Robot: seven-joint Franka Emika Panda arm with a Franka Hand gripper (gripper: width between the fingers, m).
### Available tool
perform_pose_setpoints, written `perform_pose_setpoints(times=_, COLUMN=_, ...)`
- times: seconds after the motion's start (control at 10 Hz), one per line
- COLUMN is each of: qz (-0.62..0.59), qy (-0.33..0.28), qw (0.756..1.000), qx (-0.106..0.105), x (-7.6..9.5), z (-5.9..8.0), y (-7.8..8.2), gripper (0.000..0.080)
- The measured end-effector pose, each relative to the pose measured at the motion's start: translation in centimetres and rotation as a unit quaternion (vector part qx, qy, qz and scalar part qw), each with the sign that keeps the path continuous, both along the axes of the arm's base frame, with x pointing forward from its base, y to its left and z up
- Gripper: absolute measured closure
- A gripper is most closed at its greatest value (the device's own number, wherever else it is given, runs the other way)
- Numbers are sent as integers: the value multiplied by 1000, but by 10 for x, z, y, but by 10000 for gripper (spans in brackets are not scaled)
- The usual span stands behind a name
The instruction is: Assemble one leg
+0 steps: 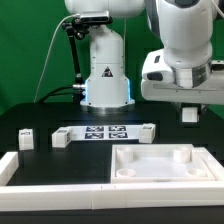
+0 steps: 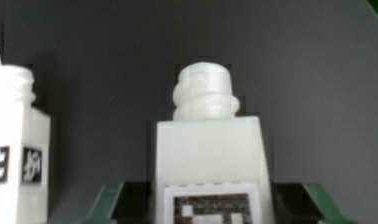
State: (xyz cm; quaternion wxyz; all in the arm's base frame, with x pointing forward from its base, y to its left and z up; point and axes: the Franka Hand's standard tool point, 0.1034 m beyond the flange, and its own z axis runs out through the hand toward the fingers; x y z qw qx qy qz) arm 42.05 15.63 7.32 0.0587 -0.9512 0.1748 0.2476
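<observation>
gripping the leg (image 1: pixel 190 113) above black table (image 1: pixel 40 118), green backdrop (image 1: pixel 25 50) behind.

Leg (image 2: pixel 207 140) in gripper (image 2: pixel 207 200), knobbed tip outward; tagged post (image 2: pixel 12 130) beside.

arm (image 1: pixel 182 30): raised | tool (image 1: pixel 190 106): pointing down, clamped on leg (image 2: pixel 211 140)

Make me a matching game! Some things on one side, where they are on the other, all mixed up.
Things:
1 leg
2 marker board
3 big white piece with recesses
4 small tagged post

Places:
A flat on the table, before the robot base
B standing at the exterior view's far left
C in the gripper
D front, exterior view's right

Pairs: 1-C, 2-A, 3-D, 4-B
</observation>
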Motion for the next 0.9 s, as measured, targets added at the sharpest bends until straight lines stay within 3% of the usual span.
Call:
perform_pose_setpoints(times=0.3, qz=60, qy=-117, qw=991, qx=-33, x=28, z=16, y=-17, gripper=511)
perform_pose_setpoints(times=0.5, qz=105, qy=-221, qw=968, qx=-49, x=44, z=24, y=-22, gripper=511)
perform_pose_setpoints(times=0.7, qz=98, qy=-290, qw=951, qx=-47, x=53, z=24, y=-19, gripper=511)
perform_pose_setpoints(times=0.9, qz=98, qy=-350, qw=931, qx=-37, x=46, z=22, y=-7, gripper=511)
